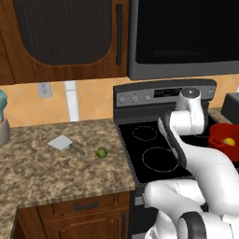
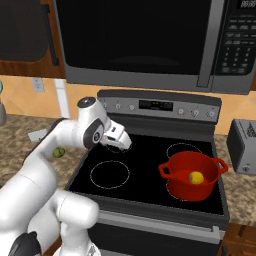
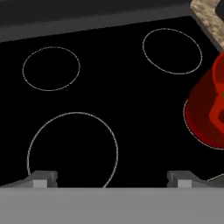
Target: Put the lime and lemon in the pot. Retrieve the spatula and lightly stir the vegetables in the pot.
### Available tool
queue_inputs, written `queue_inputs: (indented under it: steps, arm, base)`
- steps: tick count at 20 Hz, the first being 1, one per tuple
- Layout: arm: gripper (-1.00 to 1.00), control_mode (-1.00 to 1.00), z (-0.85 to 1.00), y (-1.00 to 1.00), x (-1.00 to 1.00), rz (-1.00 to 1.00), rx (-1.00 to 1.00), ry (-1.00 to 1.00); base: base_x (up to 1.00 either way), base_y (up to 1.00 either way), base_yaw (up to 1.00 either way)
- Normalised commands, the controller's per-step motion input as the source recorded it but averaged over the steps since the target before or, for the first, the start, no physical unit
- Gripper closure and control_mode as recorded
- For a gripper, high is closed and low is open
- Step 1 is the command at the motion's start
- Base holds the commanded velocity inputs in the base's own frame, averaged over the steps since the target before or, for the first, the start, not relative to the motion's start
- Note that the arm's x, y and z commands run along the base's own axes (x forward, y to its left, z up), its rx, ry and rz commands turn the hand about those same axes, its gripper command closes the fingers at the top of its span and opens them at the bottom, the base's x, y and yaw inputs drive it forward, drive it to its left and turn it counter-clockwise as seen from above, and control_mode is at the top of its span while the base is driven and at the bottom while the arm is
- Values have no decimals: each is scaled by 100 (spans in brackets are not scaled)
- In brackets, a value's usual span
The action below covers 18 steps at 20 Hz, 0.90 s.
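Right base view: one lemon in one pot; one lime on counter; jaws spread, empty.

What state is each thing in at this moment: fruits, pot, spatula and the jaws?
lemon: inside the pot.
lime: on the counter, beside the spatula's handle end, not in the pot.
pot: upright on the stovetop's front right burner, no lid.
spatula: flat on the counter, untouched.
gripper: above the stovetop, jaws open and holding nothing.
stovetop: burners dark.
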Motion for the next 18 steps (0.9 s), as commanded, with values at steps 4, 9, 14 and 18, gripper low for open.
queue_inputs:
  steps: [4,9,14,18]
  arm:
    - [-100,-100,0,100,0,25,0,24]
    - [-100,-100,-6,100,0,17,0,21]
    - [-100,-100,-18,100,1,9,0,16]
    - [-100,-100,-26,89,2,2,0,9]
  base:
    - [0,0,0]
    - [0,0,0]
    - [0,0,0]
    - [0,0,0]
